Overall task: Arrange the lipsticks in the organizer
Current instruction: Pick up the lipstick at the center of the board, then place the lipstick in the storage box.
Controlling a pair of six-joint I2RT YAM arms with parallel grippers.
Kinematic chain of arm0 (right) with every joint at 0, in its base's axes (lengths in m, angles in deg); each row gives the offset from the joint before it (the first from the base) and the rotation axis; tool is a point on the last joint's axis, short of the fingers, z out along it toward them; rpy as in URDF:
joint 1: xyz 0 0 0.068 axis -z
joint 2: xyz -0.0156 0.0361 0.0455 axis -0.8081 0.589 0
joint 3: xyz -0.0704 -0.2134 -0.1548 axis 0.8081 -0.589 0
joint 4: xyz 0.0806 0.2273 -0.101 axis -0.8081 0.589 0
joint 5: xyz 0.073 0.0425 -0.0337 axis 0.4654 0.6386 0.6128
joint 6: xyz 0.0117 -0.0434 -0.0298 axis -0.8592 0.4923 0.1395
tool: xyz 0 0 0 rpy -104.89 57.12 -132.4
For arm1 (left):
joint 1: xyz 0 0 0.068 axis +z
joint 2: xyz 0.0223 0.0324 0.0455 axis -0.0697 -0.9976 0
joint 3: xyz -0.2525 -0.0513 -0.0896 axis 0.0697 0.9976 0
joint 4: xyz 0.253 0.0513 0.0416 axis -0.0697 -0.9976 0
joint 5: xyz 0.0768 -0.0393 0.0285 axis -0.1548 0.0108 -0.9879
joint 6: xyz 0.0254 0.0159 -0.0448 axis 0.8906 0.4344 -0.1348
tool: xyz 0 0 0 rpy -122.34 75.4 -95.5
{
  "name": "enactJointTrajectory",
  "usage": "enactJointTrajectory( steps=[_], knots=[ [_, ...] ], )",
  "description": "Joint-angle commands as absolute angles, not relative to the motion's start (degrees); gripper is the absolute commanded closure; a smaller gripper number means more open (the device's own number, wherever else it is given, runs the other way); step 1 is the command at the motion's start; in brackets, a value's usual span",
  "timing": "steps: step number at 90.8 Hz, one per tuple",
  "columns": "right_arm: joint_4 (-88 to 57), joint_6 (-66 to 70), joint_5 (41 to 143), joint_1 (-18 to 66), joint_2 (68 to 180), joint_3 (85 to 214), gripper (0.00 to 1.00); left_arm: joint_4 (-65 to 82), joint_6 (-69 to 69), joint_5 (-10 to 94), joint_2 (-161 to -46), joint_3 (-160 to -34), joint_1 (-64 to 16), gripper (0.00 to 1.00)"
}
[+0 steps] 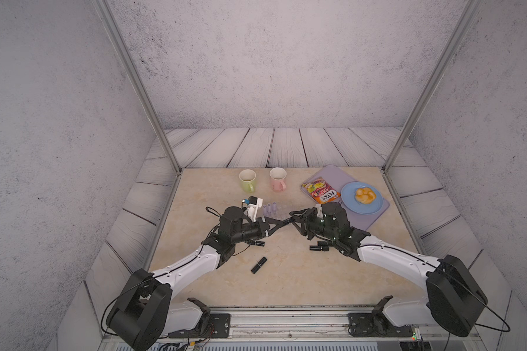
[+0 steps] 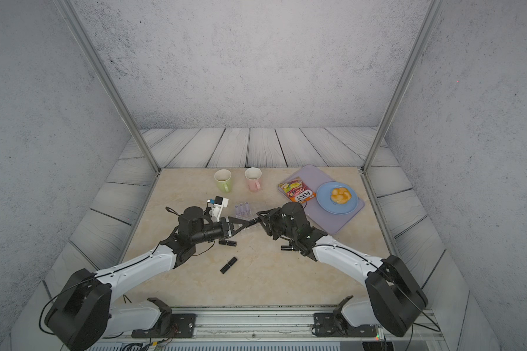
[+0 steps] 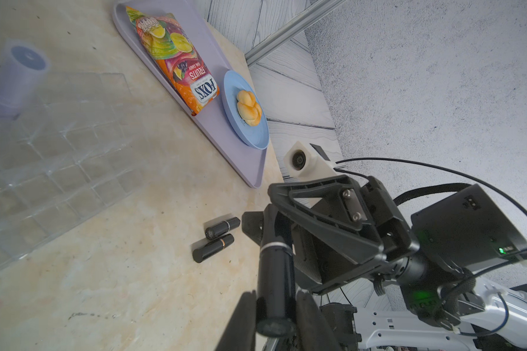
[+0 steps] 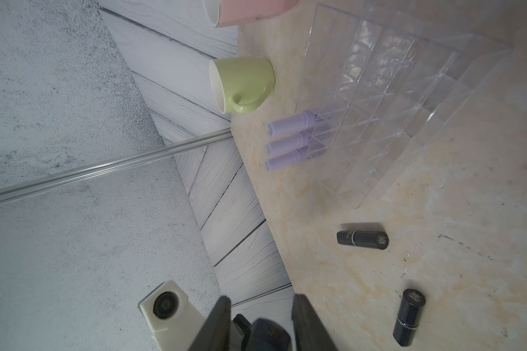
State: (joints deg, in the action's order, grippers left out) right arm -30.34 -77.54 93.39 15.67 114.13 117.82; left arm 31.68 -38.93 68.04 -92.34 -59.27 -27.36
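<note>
A black lipstick [image 3: 276, 273] hangs above the table between my two grippers, which meet tip to tip at mid-table. My left gripper [image 3: 274, 296] [image 1: 282, 224] is shut on its near end. The right gripper [image 4: 260, 299] [image 1: 292, 218] is still part open round its far end. The clear organizer [image 4: 408, 106] [image 3: 58, 167] sits just behind them, with three lilac lipsticks [image 4: 298, 139] [image 1: 270, 209] upright in cells along one edge. Several black lipsticks lie loose on the table: one under my left arm [image 1: 255, 242], one nearer the front [image 1: 259, 265], two by my right arm [image 1: 319, 248].
A green mug [image 1: 247, 180] and a pink mug [image 1: 278, 179] stand at the back. At the back right a lilac tray [image 1: 374, 218] holds a candy bag [image 1: 320, 190] and a blue plate [image 1: 347, 200] with a bun [image 1: 365, 195]. Metal posts mark the table's back corners.
</note>
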Motion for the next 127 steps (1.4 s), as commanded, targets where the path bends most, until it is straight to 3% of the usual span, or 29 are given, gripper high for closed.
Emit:
enactJointTrajectory(
  steps=[1, 12, 29, 36, 53, 62, 71, 93, 127],
  knots=[
    [-28.4, -79.1, 91.9, 15.3, 114.4, 119.0, 0.7, 32.3, -37.9, 68.2, -93.0, -60.8, -27.8, 1.0],
    [-28.1, -79.5, 90.5, 15.3, 113.5, 118.4, 0.8, 31.6, -38.1, 68.0, -92.9, -61.0, -27.8, 0.99],
    [-27.4, -75.2, 87.6, 15.5, 114.2, 120.4, 0.92, 17.7, -35.0, 65.1, -90.4, -65.2, -26.9, 0.41],
    [-25.9, -67.3, 83.9, 16.0, 115.5, 123.0, 0.94, 4.7, -32.0, 64.0, -88.5, -68.7, -23.7, 0.31],
    [-17.2, -31.3, 70.0, 15.5, 120.1, 133.3, 0.97, -19.9, -23.4, 54.2, -83.7, -73.2, -11.0, 0.29],
    [-18.1, -13.4, 60.9, 12.2, 124.4, 137.5, 0.98, -24.4, -19.3, 48.8, -83.3, -72.9, -7.6, 0.29],
    [-20.5, -2.4, 58.8, 10.9, 129.0, 141.3, 0.99, -23.7, -18.6, 50.4, -84.4, -71.5, -5.2, 0.3],
    [-25.6, 4.5, 58.2, 10.5, 138.0, 145.6, 1.0, -21.6, -17.4, 53.5, -86.4, -69.5, -1.7, 0.3],
    [-28.4, 1.9, 57.6, 10.7, 146.8, 150.6, 1.0, -21.4, -16.3, 57.9, -88.3, -69.5, 1.9, 0.33]
  ],
)
